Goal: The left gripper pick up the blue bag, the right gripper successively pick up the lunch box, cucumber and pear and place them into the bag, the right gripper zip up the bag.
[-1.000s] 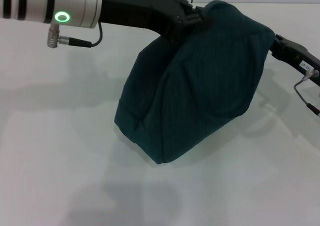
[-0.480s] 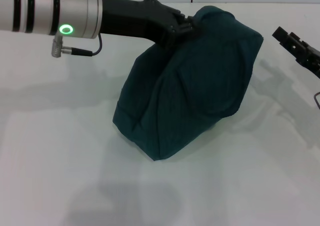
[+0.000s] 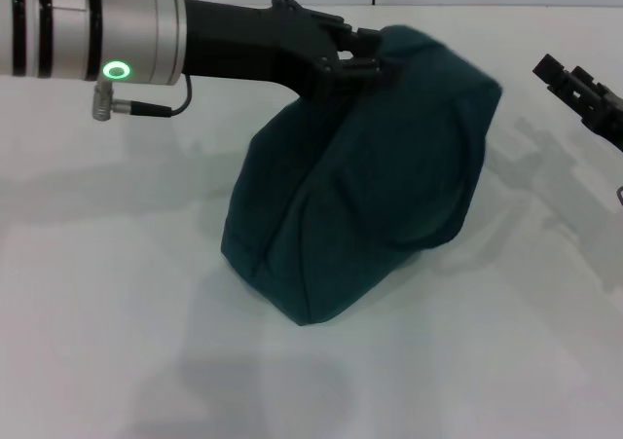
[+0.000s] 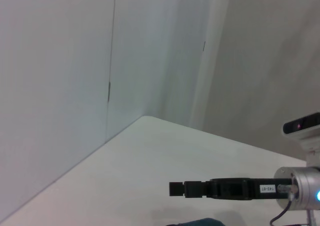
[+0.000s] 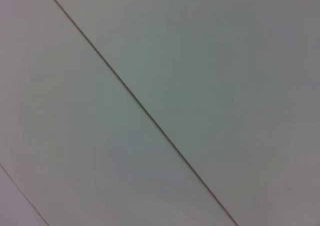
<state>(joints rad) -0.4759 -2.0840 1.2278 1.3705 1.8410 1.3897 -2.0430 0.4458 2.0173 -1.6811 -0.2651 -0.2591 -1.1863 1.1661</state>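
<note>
Left gripper [image 3: 362, 57], at upper centre-left, is seen opening to let go of the top edge of the blue bag [image 3: 365, 176], which rests tilted on the white table [image 3: 117, 312]; lunch box, cucumber and pear are not visible. Right gripper [image 3: 563, 76], well apart at the right, carries nothing; its finger spacing cannot be told. For zipping, the bag top should be held taut and level.

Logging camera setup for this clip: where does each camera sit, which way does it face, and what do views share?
Head: above, looking down at the table; left gripper at the blue bag, right gripper apart from it.
Left wrist: faces walls across the table; no own fingers.
Right wrist: only a wall seam.
Shared: right gripper and the bag's edge.
</note>
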